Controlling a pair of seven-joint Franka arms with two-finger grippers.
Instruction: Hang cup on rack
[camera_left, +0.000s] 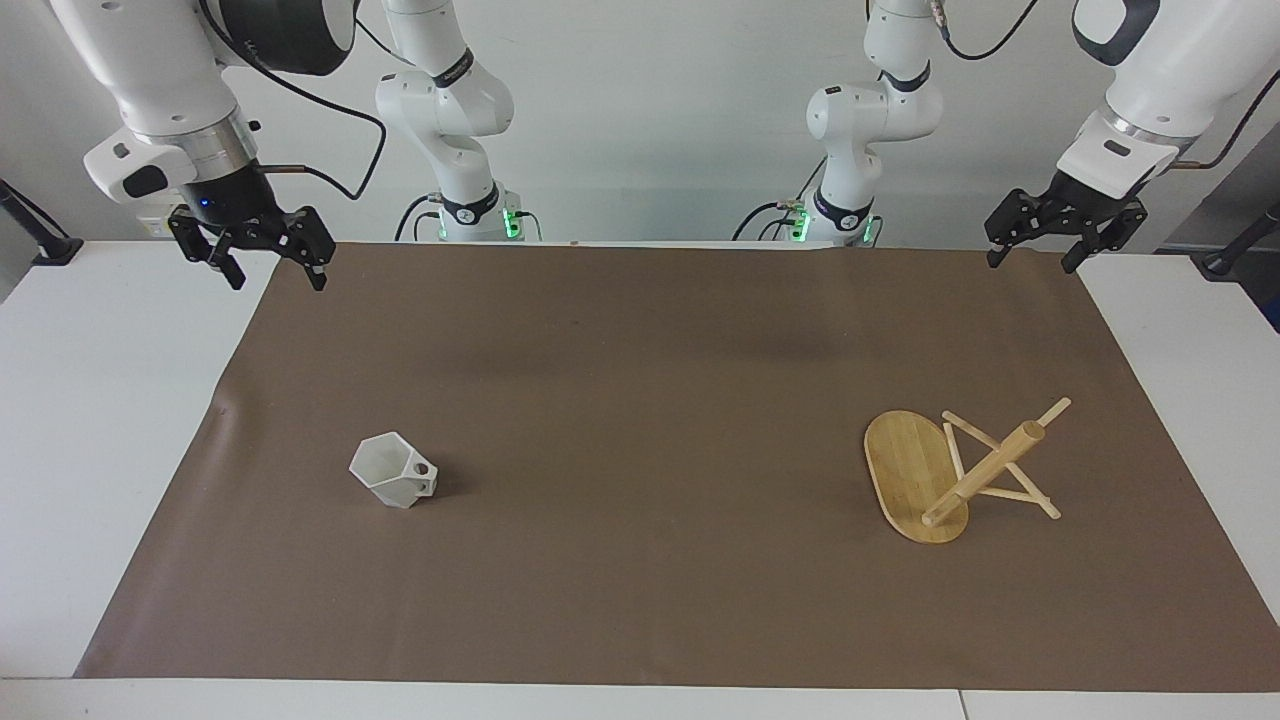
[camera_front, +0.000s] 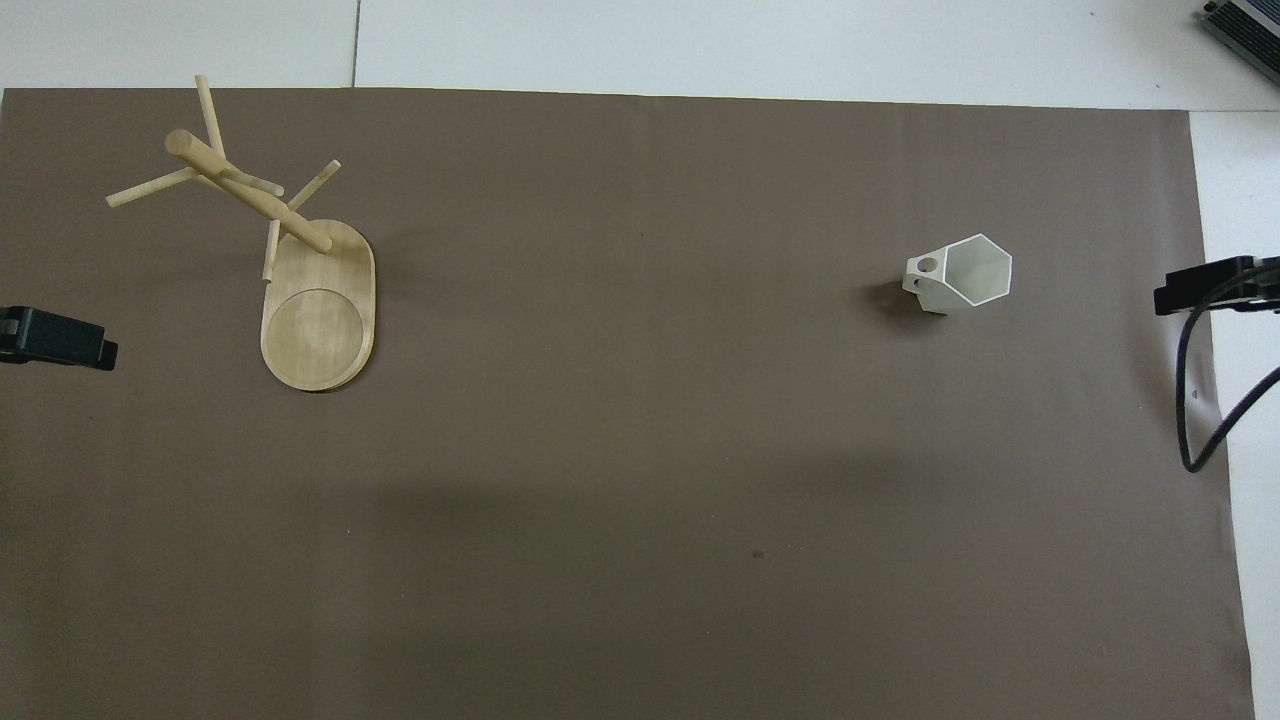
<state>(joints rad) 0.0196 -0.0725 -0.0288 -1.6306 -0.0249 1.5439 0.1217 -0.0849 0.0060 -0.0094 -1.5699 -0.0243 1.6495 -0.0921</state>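
The white faceted cup (camera_left: 393, 470) stands upright on the brown mat toward the right arm's end, its handle turned toward the middle of the table. It also shows in the overhead view (camera_front: 960, 272). The bamboo rack (camera_left: 950, 475) stands upright on its oval base toward the left arm's end, also seen in the overhead view (camera_front: 318, 310). My right gripper (camera_left: 275, 278) hangs open and empty over the mat's side edge, well apart from the cup. My left gripper (camera_left: 1030, 262) hangs open and empty over the mat's opposite side, well apart from the rack.
The brown mat (camera_left: 640, 400) covers most of the white table. Only the tips of the left gripper (camera_front: 60, 340) and right gripper (camera_front: 1210, 285) show in the overhead view. A black cable (camera_front: 1190, 400) hangs from the right arm.
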